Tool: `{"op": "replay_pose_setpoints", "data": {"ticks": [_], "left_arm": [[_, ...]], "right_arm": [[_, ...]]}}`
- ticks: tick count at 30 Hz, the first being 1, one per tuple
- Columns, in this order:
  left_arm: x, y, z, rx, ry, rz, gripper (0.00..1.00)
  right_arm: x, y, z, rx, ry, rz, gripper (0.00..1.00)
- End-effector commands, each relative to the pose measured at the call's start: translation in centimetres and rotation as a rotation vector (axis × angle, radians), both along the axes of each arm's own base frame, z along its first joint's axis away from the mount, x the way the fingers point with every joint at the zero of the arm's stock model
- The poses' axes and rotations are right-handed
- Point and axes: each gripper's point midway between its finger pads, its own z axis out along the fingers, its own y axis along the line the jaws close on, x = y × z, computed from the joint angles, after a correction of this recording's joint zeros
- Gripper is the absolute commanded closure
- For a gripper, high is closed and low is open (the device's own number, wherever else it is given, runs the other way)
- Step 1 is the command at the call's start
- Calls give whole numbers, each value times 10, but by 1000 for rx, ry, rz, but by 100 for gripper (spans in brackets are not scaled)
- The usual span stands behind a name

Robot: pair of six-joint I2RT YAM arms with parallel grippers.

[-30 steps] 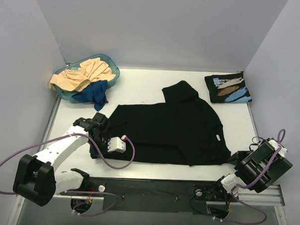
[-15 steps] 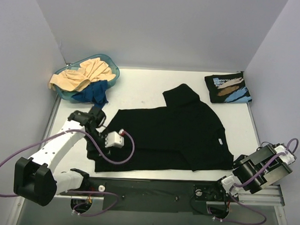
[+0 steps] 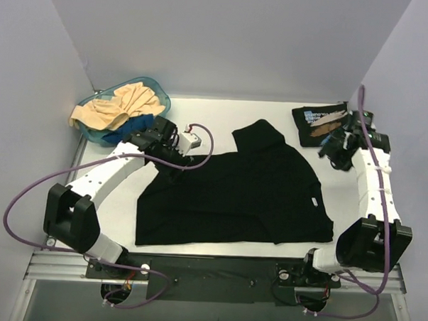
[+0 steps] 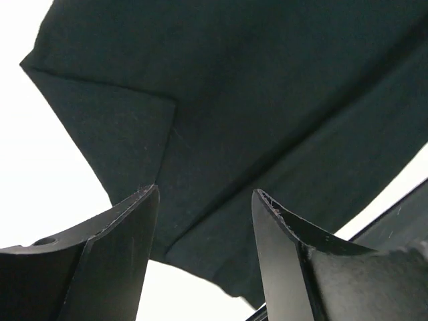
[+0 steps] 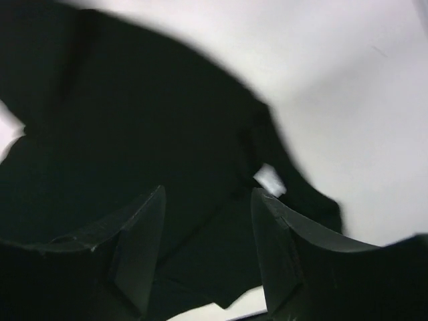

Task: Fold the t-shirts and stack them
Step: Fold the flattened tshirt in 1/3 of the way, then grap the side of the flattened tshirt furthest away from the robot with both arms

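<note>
Plain black t-shirt (image 3: 234, 190): spread flat at frame centre, partly folded, one sleeve pointing to upper centre, small white label near its right edge. Printed black t-shirt (image 3: 311, 122): folded square, upper right. Beige t-shirt (image 3: 117, 106) and dark blue t-shirt (image 3: 123, 133): crumpled together, upper left, beige uppermost.

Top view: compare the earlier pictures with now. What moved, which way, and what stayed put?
Both arms swung from the near edge to the far side. The left tool is now open over the far-left edge of the black shirt. The right tool is open near the printed shirt. The black shirt slid nearer, flattened, and lies free. The basin and printed shirt stayed put.
</note>
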Motion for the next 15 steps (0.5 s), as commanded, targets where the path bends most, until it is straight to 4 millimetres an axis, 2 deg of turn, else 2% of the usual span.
{"op": "replay_pose_setpoints", "data": {"ticks": [1, 2, 3, 4, 5, 6, 7, 9, 10, 12, 13, 15], "left_arm": [[58, -2, 5, -42, -79, 466, 32], [60, -2, 2, -42, -63, 519, 32], [62, -3, -4, -43, -50, 539, 32], [64, -2, -8, -37, -45, 584, 32], [64, -5, -18, -34, -21, 595, 32], [63, -8, -22, -40, 1, 619, 32], [60, -12, -35, -25, 36, 625, 32], [56, -17, -51, 8, 75, 635, 32], [56, -18, -56, 18, 87, 640, 31], [55, -18, -70, 49, 116, 671, 30], [55, -17, -73, 57, 121, 681, 30], [55, -17, -81, 67, 134, 688, 29]], "right_arm": [[72, 54, 29, -32, -87, 371, 44], [85, 74, 24, 18, -77, 441, 44], [110, 80, 17, 31, -55, 486, 43], [121, 91, 14, 39, -46, 530, 40], [144, 93, 5, 29, -27, 555, 40], [156, 102, 5, 32, -34, 585, 40], [175, 107, -10, 52, -16, 609, 40], [204, 114, -24, 97, -17, 611, 39], [211, 129, -33, 111, -7, 631, 39], [234, 132, -43, 120, -25, 605, 40], [240, 133, -64, 121, -2, 597, 39], [250, 135, -84, 141, 0, 584, 40]]}}
